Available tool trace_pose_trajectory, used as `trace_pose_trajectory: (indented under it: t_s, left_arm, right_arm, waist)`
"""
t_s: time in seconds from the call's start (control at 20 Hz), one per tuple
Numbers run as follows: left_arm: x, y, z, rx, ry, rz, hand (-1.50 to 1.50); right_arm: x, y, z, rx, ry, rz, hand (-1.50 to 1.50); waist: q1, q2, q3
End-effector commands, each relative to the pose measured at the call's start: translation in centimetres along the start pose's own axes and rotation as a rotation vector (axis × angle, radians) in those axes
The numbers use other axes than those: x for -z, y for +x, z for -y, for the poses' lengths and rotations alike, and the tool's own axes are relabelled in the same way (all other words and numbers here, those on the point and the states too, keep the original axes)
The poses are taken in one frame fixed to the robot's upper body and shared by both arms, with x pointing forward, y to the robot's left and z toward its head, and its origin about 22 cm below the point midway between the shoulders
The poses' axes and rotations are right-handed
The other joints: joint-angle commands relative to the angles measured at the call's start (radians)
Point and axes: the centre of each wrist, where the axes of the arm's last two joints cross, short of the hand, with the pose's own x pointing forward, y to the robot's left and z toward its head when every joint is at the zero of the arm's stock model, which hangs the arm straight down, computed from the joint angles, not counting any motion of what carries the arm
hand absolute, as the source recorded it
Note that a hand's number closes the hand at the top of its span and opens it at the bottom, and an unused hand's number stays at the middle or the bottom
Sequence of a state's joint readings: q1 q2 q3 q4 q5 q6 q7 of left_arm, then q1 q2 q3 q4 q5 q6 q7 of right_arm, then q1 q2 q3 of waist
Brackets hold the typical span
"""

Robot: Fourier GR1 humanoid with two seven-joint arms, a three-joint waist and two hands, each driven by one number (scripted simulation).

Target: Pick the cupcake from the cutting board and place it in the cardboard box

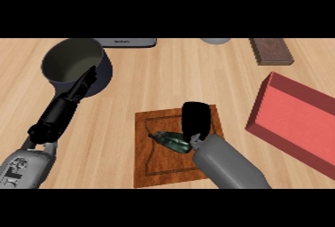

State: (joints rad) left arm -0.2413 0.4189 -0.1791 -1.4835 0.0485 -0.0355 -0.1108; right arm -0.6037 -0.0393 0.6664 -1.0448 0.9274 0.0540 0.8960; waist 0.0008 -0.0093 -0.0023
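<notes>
A dark green cupcake (171, 141) lies on the brown cutting board (152, 166) in the middle of the head view. My right hand (197, 119) hovers over the board's upper right part, showing as a short, rounded black shape. Its thumb side sits just right of the cupcake, and I cannot tell whether they touch. The box (293, 119) looks red and stands tilted at the right, about a hand's width from the board. My left hand (53, 116) rests at the lower left, open, fingers stretched up toward a pot.
A dark grey pot (73, 60) stands at the upper left, its rim near my left fingertips. Along the far edge are a grey appliance (128, 42), a pale round object (215, 41) and a brown block (270, 50). Bare wooden counter (177, 75) lies between them.
</notes>
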Motion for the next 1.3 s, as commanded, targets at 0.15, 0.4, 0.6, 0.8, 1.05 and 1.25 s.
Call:
trace_pose_trajectory:
  t_s: [0.15, 0.4, 0.6, 0.8, 1.05, 1.25]
  left_arm:
    - [-0.3, -0.2, -0.6, -0.003, 0.018, -0.014, 0.0]
    - [-0.9, -0.5, -0.4, 0.005, 0.022, -0.03, 0.0]
    - [-1.2, -0.1, -1.6, 0.012, 0.021, -0.022, 0.0]
    - [-1.2, 0.0, -2.8, 0.005, 0.041, -0.034, 0.0]
    - [-0.8, 0.5, -2.4, 0.004, 0.042, -0.033, 0.0]
    - [-1.7, 0.6, -1.3, 0.018, 0.026, -0.003, 0.0]
  right_arm:
    - [-7.8, 0.7, -3.6, 0.003, 0.069, 0.749, 1.5]
    - [-11.0, -5.5, -1.8, 0.036, -0.113, 0.952, 1.5]
    - [-12.8, -10.5, 1.2, -0.032, -0.271, 0.999, 1.5]
    - [-16.3, -13.1, 6.1, 0.078, -0.394, 0.966, 1.5]
    - [-15.8, -16.6, 10.0, 0.311, -0.504, 0.707, 1.5]
    - [-14.8, -19.0, 12.7, 0.42, -0.58, 0.517, 1.5]
  waist:
    - [-0.008, -0.002, 0.006]
    - [-0.044, -0.006, 0.003]
    - [-0.035, -0.002, 0.002]
    - [-0.038, 0.0, 0.002]
    - [-0.044, 0.005, 0.003]
    - [-0.017, 0.007, 0.003]
